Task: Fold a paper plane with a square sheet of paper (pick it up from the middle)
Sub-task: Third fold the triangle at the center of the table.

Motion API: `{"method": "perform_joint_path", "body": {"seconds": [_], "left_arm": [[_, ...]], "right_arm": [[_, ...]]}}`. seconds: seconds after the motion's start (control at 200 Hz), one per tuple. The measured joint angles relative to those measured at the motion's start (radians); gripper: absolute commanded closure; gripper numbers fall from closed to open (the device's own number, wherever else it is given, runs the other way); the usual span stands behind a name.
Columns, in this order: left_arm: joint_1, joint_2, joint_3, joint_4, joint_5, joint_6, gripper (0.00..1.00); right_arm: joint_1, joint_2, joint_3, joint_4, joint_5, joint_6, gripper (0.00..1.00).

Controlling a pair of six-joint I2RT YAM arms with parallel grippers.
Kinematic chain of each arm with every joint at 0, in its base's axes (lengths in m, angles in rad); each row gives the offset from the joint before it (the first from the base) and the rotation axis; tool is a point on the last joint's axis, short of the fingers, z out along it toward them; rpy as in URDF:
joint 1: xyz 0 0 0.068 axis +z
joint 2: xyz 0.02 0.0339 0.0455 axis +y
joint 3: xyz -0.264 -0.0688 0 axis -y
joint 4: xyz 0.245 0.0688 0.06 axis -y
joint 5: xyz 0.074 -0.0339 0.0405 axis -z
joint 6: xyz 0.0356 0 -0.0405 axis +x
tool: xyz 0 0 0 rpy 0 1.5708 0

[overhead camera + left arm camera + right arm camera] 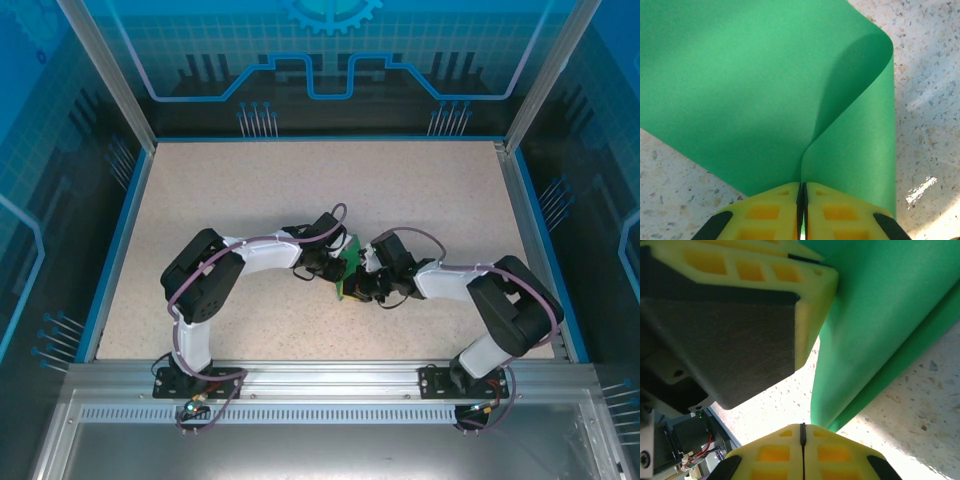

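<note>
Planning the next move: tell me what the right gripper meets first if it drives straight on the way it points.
Probably the green sheet of paper, hanging just past the shut tips of the right gripper. Beside that line stands the left gripper, nearly shut on the same sheet. Depth is unclear.

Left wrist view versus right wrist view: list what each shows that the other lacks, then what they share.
Left wrist: the paper curling over into a loop, its two layers pinched in the nearly shut left gripper. Right wrist: the shut right gripper just below the paper's lower edge, though a grip on it cannot be made out, and a left finger seen from the side. Shared: green paper and speckled table.
</note>
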Motion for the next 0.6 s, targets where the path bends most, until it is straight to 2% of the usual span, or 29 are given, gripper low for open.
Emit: {"method": "perform_joint_path", "body": {"seconds": [0.6], "left_arm": [[0.000, 0.000, 0.000, 0.000, 0.003, 0.000, 0.87]], "right_arm": [[0.009, 0.061, 0.021, -0.011, 0.008, -0.001, 0.94]]}}
